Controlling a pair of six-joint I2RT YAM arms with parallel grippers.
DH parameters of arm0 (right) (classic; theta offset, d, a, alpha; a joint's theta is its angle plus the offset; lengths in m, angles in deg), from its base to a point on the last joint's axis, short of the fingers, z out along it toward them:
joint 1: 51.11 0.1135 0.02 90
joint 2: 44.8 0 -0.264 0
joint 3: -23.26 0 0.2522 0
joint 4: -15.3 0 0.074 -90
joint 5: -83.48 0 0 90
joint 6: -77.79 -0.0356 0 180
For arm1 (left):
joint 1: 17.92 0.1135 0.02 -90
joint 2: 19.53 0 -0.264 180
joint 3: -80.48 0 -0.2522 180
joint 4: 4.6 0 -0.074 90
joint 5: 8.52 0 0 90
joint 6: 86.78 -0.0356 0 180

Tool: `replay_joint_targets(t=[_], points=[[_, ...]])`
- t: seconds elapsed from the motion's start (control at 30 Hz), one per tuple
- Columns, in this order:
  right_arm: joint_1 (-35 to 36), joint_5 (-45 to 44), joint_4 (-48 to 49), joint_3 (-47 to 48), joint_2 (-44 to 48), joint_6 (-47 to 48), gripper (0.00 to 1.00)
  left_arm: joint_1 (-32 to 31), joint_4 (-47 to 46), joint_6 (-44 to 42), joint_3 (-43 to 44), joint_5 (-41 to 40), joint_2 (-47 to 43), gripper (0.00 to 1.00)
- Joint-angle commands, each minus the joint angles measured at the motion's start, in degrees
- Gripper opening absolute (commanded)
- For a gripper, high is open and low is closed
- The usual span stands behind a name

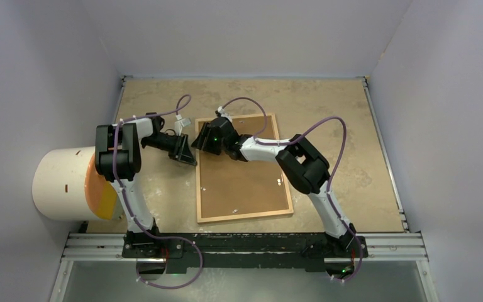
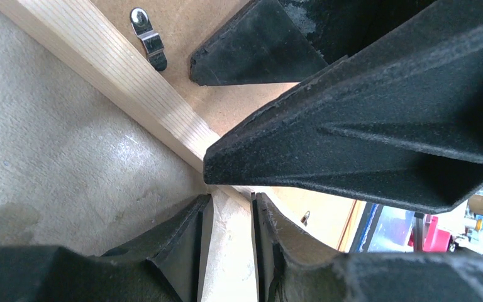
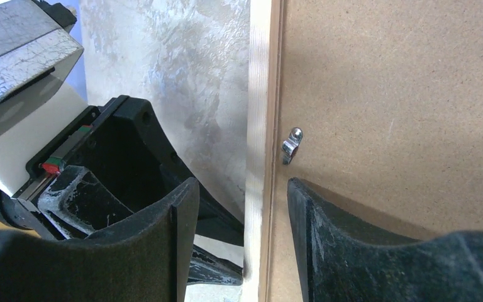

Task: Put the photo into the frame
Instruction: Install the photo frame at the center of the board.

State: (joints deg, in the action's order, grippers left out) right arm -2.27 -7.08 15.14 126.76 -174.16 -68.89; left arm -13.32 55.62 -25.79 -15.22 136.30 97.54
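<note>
Frame [image 3: 261,94] lay back-up mid-desk [image 1: 339,126], long axis 12-to-6. Left tool [image 2: 231,207] was part-open against the outside of its 9 o'clock rail near the 11 o'clock corner. Right tool [image 3: 240,184] was released, straddling the same rail. Photo not visible.

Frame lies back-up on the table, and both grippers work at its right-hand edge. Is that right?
No. Both the left gripper and right gripper are at the left-hand edge of the frame, near its far corner; the top external view shows it. The rest holds.
</note>
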Motion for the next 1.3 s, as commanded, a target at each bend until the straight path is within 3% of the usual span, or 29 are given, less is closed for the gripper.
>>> replay_joint_targets(t=[0.0,1.27], points=[[0.3,-1.9,-0.6,-2.2,1.9,-0.5,0.57,-0.7,-5.8,-1.5,-1.8,-7.1,1.0,0.33],[0.3,-2.0,0.1,3.1,-3.8,-3.0,0.51,-1.7,-4.9,-5.1,-4.0,-9.5,-1.2,0.32]])
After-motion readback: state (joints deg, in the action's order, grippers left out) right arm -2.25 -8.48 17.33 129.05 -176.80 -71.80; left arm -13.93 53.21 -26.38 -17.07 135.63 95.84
